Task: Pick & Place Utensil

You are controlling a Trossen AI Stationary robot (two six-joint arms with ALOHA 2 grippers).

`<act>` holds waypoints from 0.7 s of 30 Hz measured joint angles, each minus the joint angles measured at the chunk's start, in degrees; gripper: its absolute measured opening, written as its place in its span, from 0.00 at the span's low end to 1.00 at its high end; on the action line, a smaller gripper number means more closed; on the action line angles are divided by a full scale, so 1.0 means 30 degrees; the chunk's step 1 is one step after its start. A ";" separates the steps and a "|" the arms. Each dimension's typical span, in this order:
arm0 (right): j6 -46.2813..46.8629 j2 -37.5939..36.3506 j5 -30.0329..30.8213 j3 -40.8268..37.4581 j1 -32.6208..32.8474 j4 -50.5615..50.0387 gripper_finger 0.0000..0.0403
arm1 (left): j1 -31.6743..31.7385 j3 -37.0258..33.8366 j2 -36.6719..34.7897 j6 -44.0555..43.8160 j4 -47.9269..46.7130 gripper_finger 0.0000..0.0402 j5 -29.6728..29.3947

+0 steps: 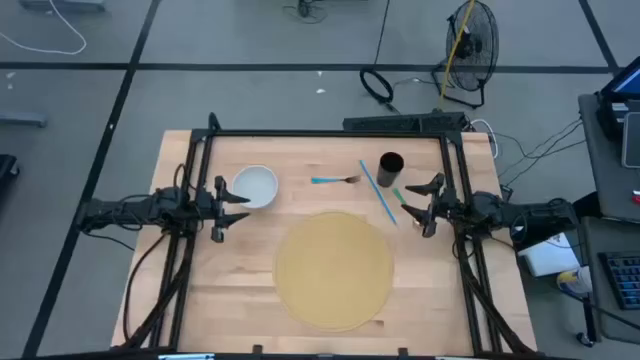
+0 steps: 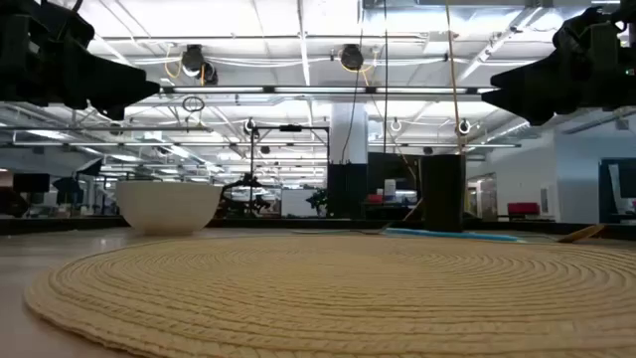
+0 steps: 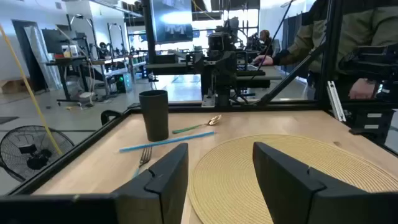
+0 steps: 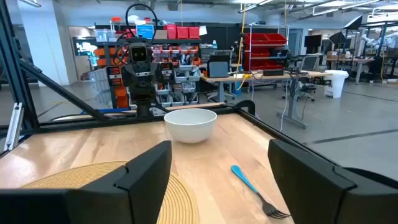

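Right tool (image 1: pixel 416 208), fingers spread & empty, hovers well to the right of blue-handled fork (image 1: pixel 335 180) lying crosswise on surface w/ tines toward it; left tool (image 1: pixel 232 207) also spread, farther.

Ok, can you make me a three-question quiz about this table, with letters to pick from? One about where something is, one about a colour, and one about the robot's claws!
1. Where is the white bowl?
A. on the round mat
B. on the bare wood near the left gripper
C. inside the black cup

2. What colour is the fork's handle?
A. red
B. yellow
C. blue

3. What are the two grippers doing?
A. both open and holding nothing
B. both shut on a fork
C. one holds the bowl

Answers:
1. B: the bowl sits on the table beside the left gripper, off the round mat.
2. C: the fork has a blue handle.
3. A: the left gripper and right gripper hover with fingers apart and nothing between them.
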 joint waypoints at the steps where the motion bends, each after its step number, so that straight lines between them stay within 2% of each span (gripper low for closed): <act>1: 0.0000 0.0001 0.0000 -0.0004 0.0001 0.0006 0.65 | 0.0000 0.0000 0.0000 -0.0001 0.0000 0.46 -0.0001; 21: 0.0000 0.0000 -0.0003 -0.0005 -0.0002 0.0002 0.65 | 0.0000 0.0000 0.0000 -0.0001 0.0000 0.46 -0.0001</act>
